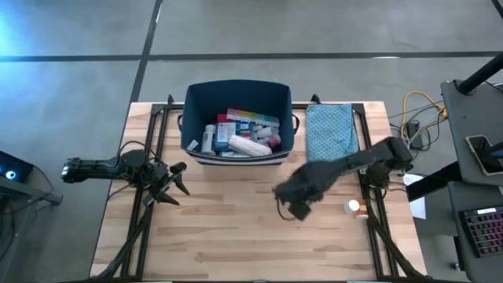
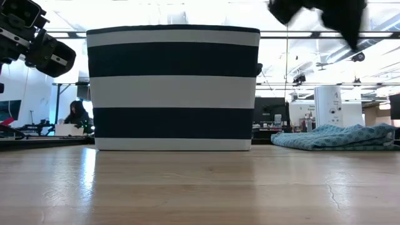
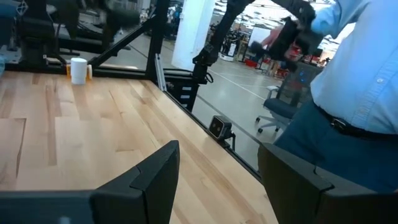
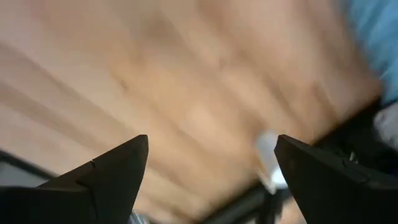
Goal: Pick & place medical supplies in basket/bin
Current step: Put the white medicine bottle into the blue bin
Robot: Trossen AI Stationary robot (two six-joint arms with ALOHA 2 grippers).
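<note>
One small white bottle (image 1: 354,207) stands at the table's lower right edge, outside the bin (image 1: 239,91). Likely light, rigid and slick; grip its body crosswise. Right gripper (image 1: 292,206) hovers nearby, fingers apart, empty. Left gripper (image 1: 176,182) waits mid-left, also spread.

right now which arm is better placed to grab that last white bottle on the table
Right. The right gripper hangs open over the table beside the white bottle near the right edge. The left gripper waits open at the far left, across the table from it.
</note>
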